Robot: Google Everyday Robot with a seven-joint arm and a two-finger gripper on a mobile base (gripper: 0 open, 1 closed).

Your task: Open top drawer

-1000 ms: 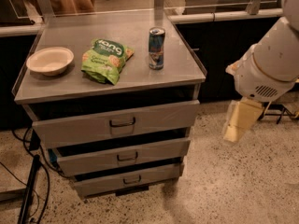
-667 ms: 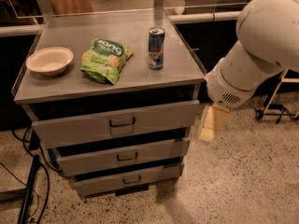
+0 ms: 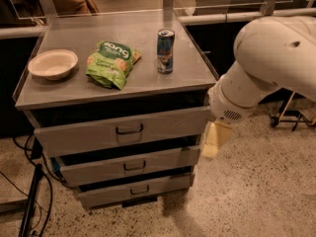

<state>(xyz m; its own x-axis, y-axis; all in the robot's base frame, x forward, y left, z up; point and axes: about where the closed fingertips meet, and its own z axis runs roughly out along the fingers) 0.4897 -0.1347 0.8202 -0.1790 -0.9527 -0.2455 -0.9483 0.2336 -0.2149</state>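
The top drawer point(image 3: 163, 125) is the widest grey front of the metal cabinet, just under the top surface. Its dark bail handle point(image 3: 129, 130) sits in the middle of the panel. The front stands slightly out from the cabinet, with a dark gap above it. No white card shows inside. My gripper point(image 3: 213, 139) hangs below the white arm point(image 3: 261, 68), beside the drawer's right end and apart from the handle.
Two shorter drawers point(image 3: 129, 165) point(image 3: 138, 189) sit below. On the cabinet top point(image 3: 148, 80) are a white bowl point(image 3: 52, 63), a green snack bag point(image 3: 111, 63) and a blue can point(image 3: 165, 51). Cables point(image 3: 29, 196) lie on the floor at left.
My arm has swung left from the right side, and the gripper now hangs close to the right end of the top drawer. The drawers have not moved.
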